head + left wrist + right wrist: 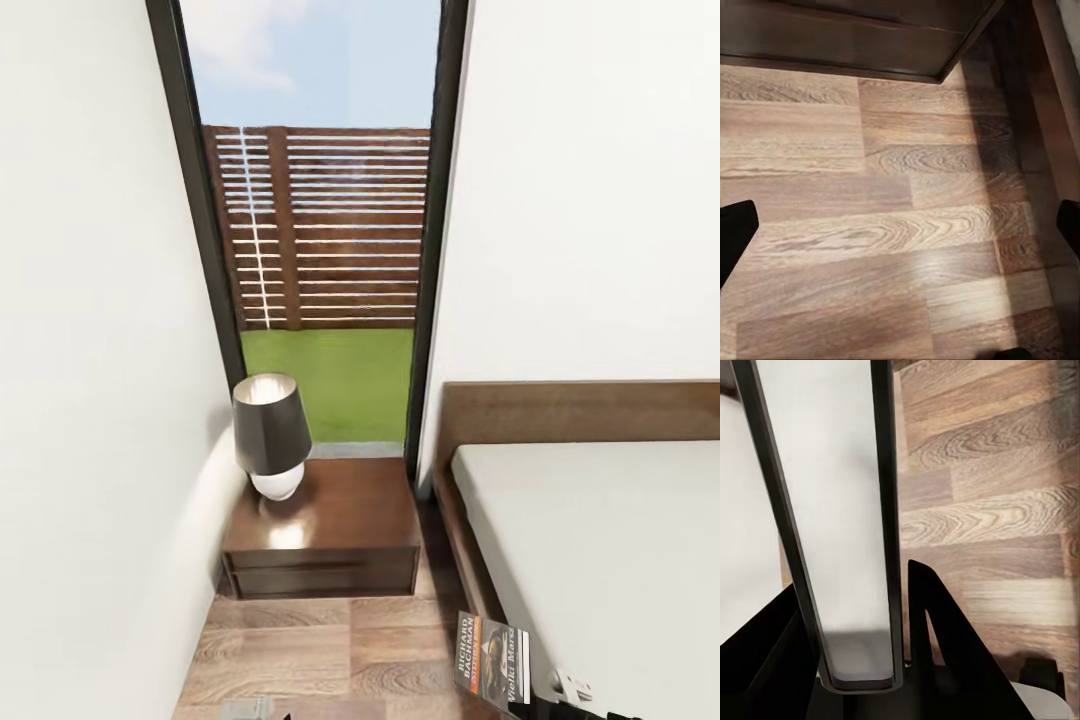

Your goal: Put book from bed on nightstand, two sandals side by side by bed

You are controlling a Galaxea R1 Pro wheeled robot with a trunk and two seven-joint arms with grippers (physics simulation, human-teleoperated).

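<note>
Clamped edge-on between the right gripper's (pixel 862 675) fingers, the book (pixel 492 660) rides above the floor (pixel 870 225) beside the bed (pixel 600 540), ready for the nightstand (pixel 340 510) ahead; the left gripper (pixel 900 232) hangs spread, empty.

Bed (pixel 600 530) — cropped at frame edge

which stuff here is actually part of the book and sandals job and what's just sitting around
Part of the job:
- book, held upright at the bed's edge
- right gripper, shut on the book's page edge
- nightstand, the drop spot
- bed

Just there:
- lamp on the nightstand
- window with fence and grass
- wood floor
- left gripper, open, over the wood floor
</note>
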